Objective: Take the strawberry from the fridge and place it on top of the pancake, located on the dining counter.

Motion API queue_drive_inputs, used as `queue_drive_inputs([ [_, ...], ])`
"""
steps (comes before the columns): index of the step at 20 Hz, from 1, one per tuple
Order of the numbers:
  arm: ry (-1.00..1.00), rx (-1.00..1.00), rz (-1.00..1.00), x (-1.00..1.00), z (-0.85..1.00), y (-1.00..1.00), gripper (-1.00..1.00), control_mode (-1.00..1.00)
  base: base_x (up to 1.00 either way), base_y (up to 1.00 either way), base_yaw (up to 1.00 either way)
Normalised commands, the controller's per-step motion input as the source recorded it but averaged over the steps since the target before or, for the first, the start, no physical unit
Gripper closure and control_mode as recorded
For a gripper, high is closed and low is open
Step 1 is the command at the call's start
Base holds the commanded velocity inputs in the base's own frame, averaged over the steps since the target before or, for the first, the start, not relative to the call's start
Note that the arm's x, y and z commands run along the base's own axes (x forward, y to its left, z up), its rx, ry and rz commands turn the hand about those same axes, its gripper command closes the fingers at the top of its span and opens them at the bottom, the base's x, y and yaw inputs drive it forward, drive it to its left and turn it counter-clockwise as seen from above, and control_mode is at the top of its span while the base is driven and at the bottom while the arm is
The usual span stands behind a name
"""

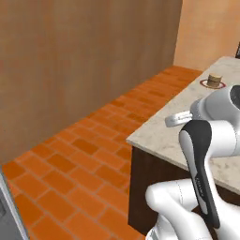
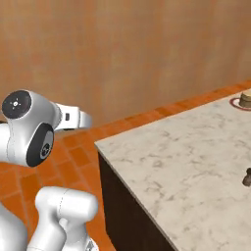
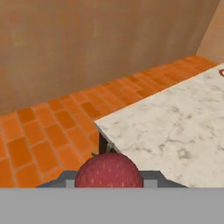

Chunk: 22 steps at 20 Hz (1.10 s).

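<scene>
A: Left base view first. Any writing or labels?

B: The dark panel on the robot arm (image 1: 202, 173) carries small pale lettering, too small to read. Nothing else is marked. The dining counter (image 1: 161, 136), our table, runs off to the upper right. At its far end sits the pancake (image 1: 214, 80) stack on a white, red-rimmed plate (image 1: 204, 84). Orange brick floor (image 1: 70, 164) to the left, wood-panel wall (image 1: 84, 56) behind. A grey steel edge shows at the lower left corner; I cannot tell what it belongs to.

A: Right base view?

B: Same table (image 2: 181, 162), near corner towards the camera. Pancake (image 2: 245, 99) on its plate (image 2: 235, 104) at the right edge, cut off by the frame. A small dark object (image 2: 247, 178) stands on the table at the right edge; unidentifiable.

A: Hand view. State of the fingers?

B: Fingers (image 3: 65, 182) closed in, pinching the strawberry (image 3: 109, 171) between them; the gripper (image 3: 107, 183) sits at the bottom of the view. The berry is red with a green stem tip, held above the floor, just short of the table (image 3: 175, 127) corner.
</scene>
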Motion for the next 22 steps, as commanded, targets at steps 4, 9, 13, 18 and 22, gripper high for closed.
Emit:
queue_drive_inputs([
  [4,0.00,0.00,0.00,0.00,0.00,0.00,1.00,1.00,1.00,0.65,0.04],
  [9,0.00,0.00,0.00,0.00,0.00,0.00,1.00,1.00,0.94,0.28,0.40],
  [13,0.00,0.00,0.00,0.00,0.00,0.00,1.00,1.00,0.95,0.17,0.49],
  [18,0.00,0.00,0.00,0.00,0.00,0.00,1.00,1.00,1.00,0.01,0.23],
  [22,0.00,0.00,0.00,0.00,0.00,0.00,1.00,1.00,1.00,0.00,-0.07],
])
